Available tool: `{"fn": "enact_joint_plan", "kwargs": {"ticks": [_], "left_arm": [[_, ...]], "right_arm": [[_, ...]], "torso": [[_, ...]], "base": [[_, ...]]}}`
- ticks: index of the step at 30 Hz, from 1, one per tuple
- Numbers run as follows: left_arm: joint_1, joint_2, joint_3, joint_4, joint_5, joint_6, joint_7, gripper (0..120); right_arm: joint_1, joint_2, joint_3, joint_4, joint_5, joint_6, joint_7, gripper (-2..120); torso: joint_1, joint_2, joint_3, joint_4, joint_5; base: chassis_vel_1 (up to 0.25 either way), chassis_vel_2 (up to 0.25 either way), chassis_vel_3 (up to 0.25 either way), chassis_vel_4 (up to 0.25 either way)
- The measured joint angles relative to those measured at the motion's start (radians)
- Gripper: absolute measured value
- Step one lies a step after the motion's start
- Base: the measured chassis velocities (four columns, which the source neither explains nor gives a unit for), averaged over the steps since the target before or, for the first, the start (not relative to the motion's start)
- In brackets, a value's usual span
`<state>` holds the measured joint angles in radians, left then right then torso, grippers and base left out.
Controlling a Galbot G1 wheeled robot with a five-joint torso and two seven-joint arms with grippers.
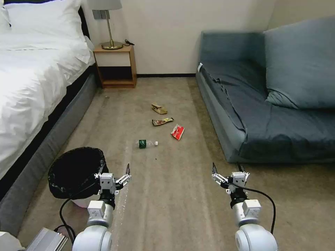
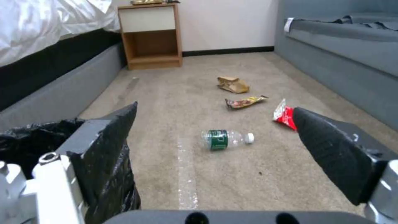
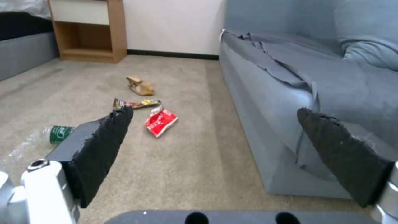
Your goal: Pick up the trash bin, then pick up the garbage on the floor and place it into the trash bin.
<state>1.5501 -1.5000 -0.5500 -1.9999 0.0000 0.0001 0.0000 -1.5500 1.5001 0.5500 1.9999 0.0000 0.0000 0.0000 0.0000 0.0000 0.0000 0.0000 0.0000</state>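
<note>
Left wrist view puts us right behind our left gripper (image 2: 213,124), whose two dark padded fingers (image 2: 112,140) stand spread wide, grasping nothing. One of those fingers sits just beside the crinkled black liner of the trash bin (image 2: 29,140); we cannot tell whether it touches the bag.

From the head view, we see our left gripper (image 1: 112,177) at the bin's side that faces the sofa (image 1: 279,104), level with the rim of the trash bin (image 1: 75,170). Our right gripper (image 1: 230,174) hovers well apart from the bin, near the sofa's front edge, its fingers also released and holding nothing.

We judge the step in hand to be picking up the bin. To do it well, we would slide the left gripper toward the bin so that one finger goes inside the rim and one outside, then close on the rim and liner together, so the bag does not slip off alone.

Beyond the bin, farther from us, the garbage lies on the carpet between bed (image 1: 35,69) and sofa. Nearest the bin is the clear bottle (image 1: 146,143) with a green label. Past it lie the red-and-white wrapper (image 1: 177,131), the brown-gold wrapper (image 1: 162,121), then the tan paper bag (image 1: 159,108), the farthest from the bin. None is in the bin yet.
</note>
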Motion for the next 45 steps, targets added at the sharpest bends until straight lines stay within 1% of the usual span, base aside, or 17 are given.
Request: {"fn": "enact_joint_plan", "kwargs": {"ticks": [10,14,16,17,19,20,22,23,24,25,28,30,32,36,39,44,45], "left_arm": [[-0.005,0.0,-0.006,0.007,0.0,0.0,0.0,100],[-0.017,-0.002,-0.017,0.022,-0.001,0.001,-0.001,100],[-0.075,-0.01,-0.075,0.093,-0.008,0.014,-0.019,100],[-0.075,-0.01,-0.075,0.093,-0.008,0.014,-0.019,100],[-0.157,-0.022,-0.156,0.192,-0.017,0.035,-0.043,100],[-0.157,-0.022,-0.156,0.192,-0.017,0.035,-0.043,100],[-0.224,-0.029,-0.225,0.269,-0.033,0.06,-0.067,100],[-0.224,-0.029,-0.225,0.269,-0.033,0.06,-0.067,100],[-0.234,-0.011,-0.25,0.267,-0.053,0.081,-0.079,100],[-0.234,0.009,-0.265,0.248,-0.065,0.091,-0.088,100],[-0.226,0.027,-0.268,0.222,-0.075,0.097,-0.088,100],[-0.213,0.044,-0.268,0.193,-0.083,0.1,-0.087,100],[-0.204,0.055,-0.264,0.159,-0.088,0.105,-0.086,100],[-0.177,0.067,-0.251,0.095,-0.092,0.123,-0.085,100],[-0.166,0.067,-0.249,0.085,-0.089,0.124,-0.084,100],[-0.15,0.063,-0.252,0.083,-0.08,0.119,-0.081,100],[-0.143,0.061,-0.253,0.082,-0.077,0.116,-0.079,100]], "right_arm": [[0.003,-0.003,-0.001,-0.006,0.004,0.0,0.0,100],[0.048,-0.046,-0.029,-0.077,0.067,-0.009,0.0,100],[0.099,-0.096,-0.061,-0.16,0.14,-0.021,-0.004,100],[0.099,-0.096,-0.061,-0.16,0.14,-0.021,-0.004,100],[0.152,-0.147,-0.093,-0.246,0.216,-0.033,-0.008,100],[0.152,-0.147,-0.093,-0.246,0.216,-0.033,-0.008,100],[0.202,-0.194,-0.123,-0.325,0.285,-0.043,-0.012,100],[0.202,-0.194,-0.123,-0.325,0.285,-0.043,-0.012,100],[0.226,-0.218,-0.138,-0.364,0.32,-0.049,-0.014,100],[0.25,-0.242,-0.153,-0.403,0.354,-0.054,-0.015,100],[0.279,-0.268,-0.171,-0.449,0.395,-0.06,-0.018,100],[0.318,-0.308,-0.193,-0.513,0.45,-0.07,-0.019,100],[0.329,-0.317,-0.201,-0.53,0.466,-0.072,-0.021,100],[0.331,-0.319,-0.202,-0.534,0.469,-0.073,-0.021,100],[0.336,-0.33,-0.205,-0.534,0.476,-0.075,-0.022,100],[0.372,-0.424,-0.207,-0.468,0.501,-0.095,-0.022,100],[0.394,-0.482,-0.208,-0.424,0.515,-0.108,-0.021,100]], "torso": [[0.0,0.0,0.0,0.0,0.0],[0.0,0.0,0.0,0.0,0.0002],[0.0,0.0,0.0,0.0001,-0.0001],[0.0,0.0,0.0,0.0001,-0.0001],[0.0,0.0,0.0,0.0001,0.0],[0.0,0.0,0.0,0.0001,0.0],[0.0,0.0,0.0,-0.0002,-0.0004],[0.0,0.0,0.0,-0.0002,-0.0004],[0.0,0.0,0.0,-0.0002,-0.0012],[0.0,0.0,0.0,0.0001,0.0007],[0.0,0.0,0.0,0.0001,0.0011],[0.0,0.0,0.0,0.0004,-0.0009],[0.0,0.0,0.0,0.0,0.0005],[0.0,0.0,0.0,-0.0001,0.0003],[0.0,0.0,0.0,-0.0001,0.0003],[0.0,0.0,0.0,0.0,-0.0002],[0.0,0.0,0.0,0.0001,-0.0007]], "base": [[0.0,0.0,0.0,0.0],[0.0,0.0,0.0,0.0],[0.0,0.0,0.0,0.0],[0.0,0.0,0.0,0.0],[0.0,0.0,0.0,0.0],[0.0,0.0,0.0,0.0],[0.0,0.0,0.0,0.0],[0.0,0.0,0.0,0.0],[0.0,0.0,0.0,0.0],[0.0,0.0,0.0,0.0],[0.0,0.0,0.0,0.0],[0.0,0.0,0.0,0.0],[0.0,0.0,0.0,0.0],[0.0,0.0,0.0,0.0],[0.0,0.0,0.0,0.0],[0.0,0.0,0.0,0.0],[0.0,0.0,0.0,0.0]]}}
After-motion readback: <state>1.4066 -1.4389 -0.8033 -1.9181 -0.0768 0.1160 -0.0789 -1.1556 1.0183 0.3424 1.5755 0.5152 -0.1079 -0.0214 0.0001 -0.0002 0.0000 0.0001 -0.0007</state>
